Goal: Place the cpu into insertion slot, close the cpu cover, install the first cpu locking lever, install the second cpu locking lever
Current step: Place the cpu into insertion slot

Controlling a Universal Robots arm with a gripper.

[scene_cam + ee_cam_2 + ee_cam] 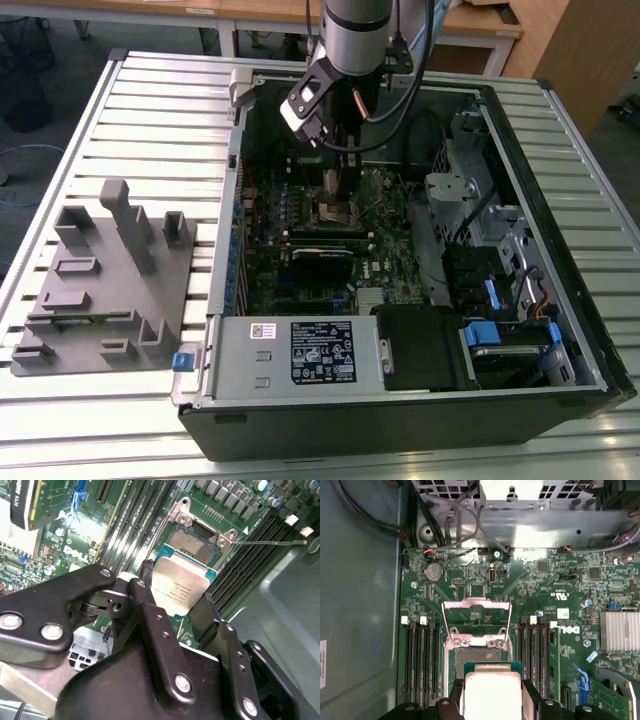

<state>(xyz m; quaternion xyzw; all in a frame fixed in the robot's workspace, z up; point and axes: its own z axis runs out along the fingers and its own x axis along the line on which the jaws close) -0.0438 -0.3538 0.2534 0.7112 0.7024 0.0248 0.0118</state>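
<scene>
My claw is clamped on the cpu, a small flat square chip with a pale silver-grey metal face and a thin green border. Its two black fingers press on opposite edges. I hold the chip low inside the open black computer case, over the green motherboard, in the far half of the case as the exterior view shows it. The insertion slot, a small square socket with a dark centre and a silver metallic rim, lies bare just beyond the chip in both wrist views. The chip overlaps its nearer edge but is not lying in it, so I judge the first step to be under way and not finished. The cpu cover, a thin square silver metal frame with a large window, is swung open away from the socket, and green board shows through its window. A thin metal rod that I take for one locking lever sticks out sideways from a corner of the socket, unlatched. Seating the chip, closing the cover and setting both levers are therefore left to do. A grey moulded parts tray sits on the slatted metal surface to the exterior view's left of the case, well apart from my work.
</scene>
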